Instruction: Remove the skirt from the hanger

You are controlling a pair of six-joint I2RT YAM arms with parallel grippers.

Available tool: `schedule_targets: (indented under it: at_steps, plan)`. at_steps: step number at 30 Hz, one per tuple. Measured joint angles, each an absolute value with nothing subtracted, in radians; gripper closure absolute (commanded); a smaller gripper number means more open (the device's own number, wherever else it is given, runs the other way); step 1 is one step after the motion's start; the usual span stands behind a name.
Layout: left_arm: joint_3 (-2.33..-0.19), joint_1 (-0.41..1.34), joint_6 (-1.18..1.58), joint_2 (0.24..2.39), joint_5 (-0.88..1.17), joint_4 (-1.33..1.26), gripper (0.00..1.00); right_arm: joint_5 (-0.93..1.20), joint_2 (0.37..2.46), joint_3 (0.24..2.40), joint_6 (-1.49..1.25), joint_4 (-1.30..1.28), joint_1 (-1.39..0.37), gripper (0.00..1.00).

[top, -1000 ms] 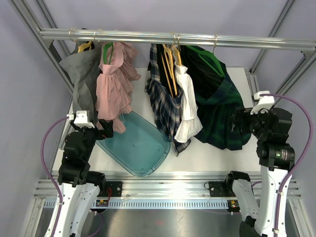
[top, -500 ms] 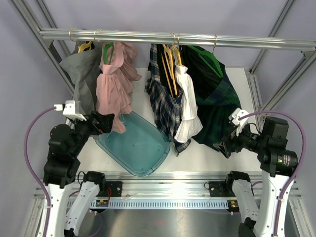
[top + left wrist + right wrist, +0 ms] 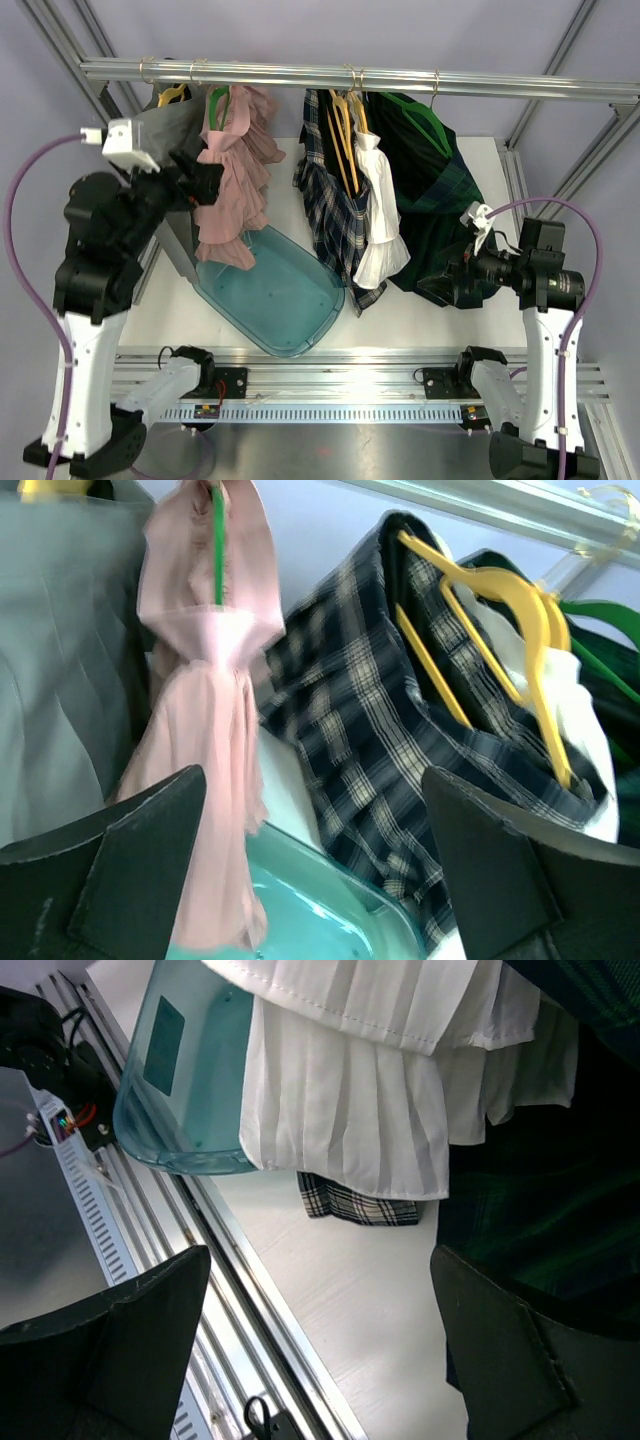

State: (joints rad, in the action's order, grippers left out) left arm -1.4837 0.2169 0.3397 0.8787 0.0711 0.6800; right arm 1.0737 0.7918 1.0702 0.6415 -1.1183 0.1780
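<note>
Between the wide-spread fingers of my left gripper I see a pink skirt hanging on a green hanger, grey cloth beside it, a plaid skirt under yellow hangers, and a teal tub below.

A translucent teal tub lies at a slant on the white surface, its near corner close to the aluminium front rails along the surface's near edge. Just below those rails runs a slotted metal strip. A silver hanging rail spans the top, between slanted frame struts on either side. Pale lilac walls close in the space.
</note>
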Motion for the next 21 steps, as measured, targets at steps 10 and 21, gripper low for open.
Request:
schedule_targets:
  at_steps: [10, 21]
  plan:
    - [-1.787, 0.230, 0.250, 1.317, -0.126, 0.693, 0.32, 1.138, 0.774, 0.934, 0.588, -0.999, 0.178, 0.01]
    - [-1.872, 0.230, 0.174, 1.507, -0.177, 0.674, 0.80, 1.145, 0.772, 0.934, 0.587, -0.984, 0.178, 0.01]
